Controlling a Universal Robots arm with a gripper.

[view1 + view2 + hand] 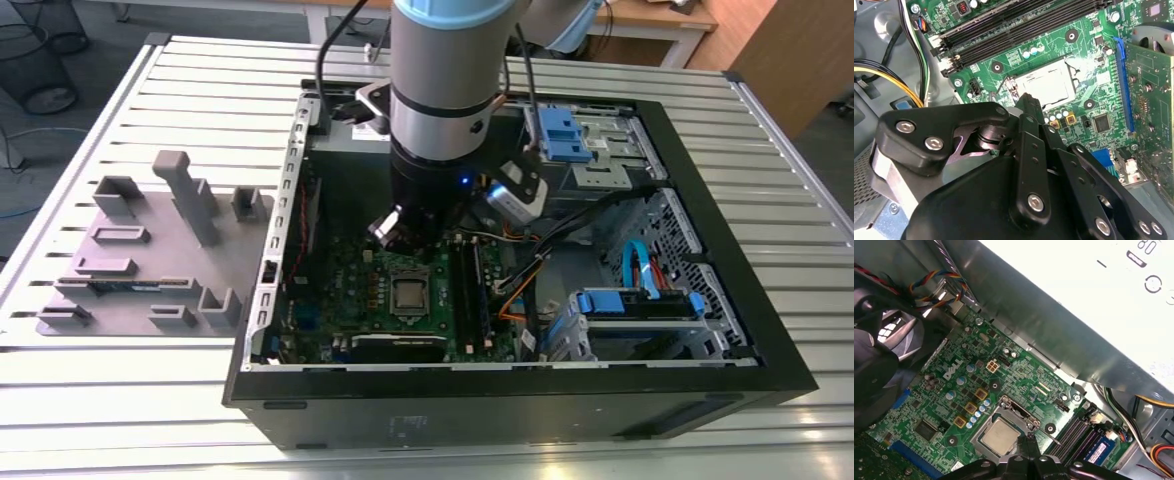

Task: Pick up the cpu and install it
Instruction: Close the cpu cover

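Observation:
The cpu [999,435] is a dull silver square lying flat inside the metal socket frame [1015,411] on the green motherboard [954,390]. The second wrist view has glare on the cpu [1046,82]. In the exterior view the cpu [407,291] sits mid-board inside the open computer case. My gripper [1027,444] hovers just above the socket's edge, its black fingers [1029,107] pressed together with nothing between them. In the exterior view the gripper [403,240] hangs below the arm's wrist, a little behind the socket.
Black memory slots [1019,25] run beside the socket. A fan [874,365] and bundled cables [899,75] flank the board, and a green expansion card [1149,100] stands along one side. Blue drive cages [641,305] fill the case's right. A grey fixture tray [147,250] lies on the exterior view's left.

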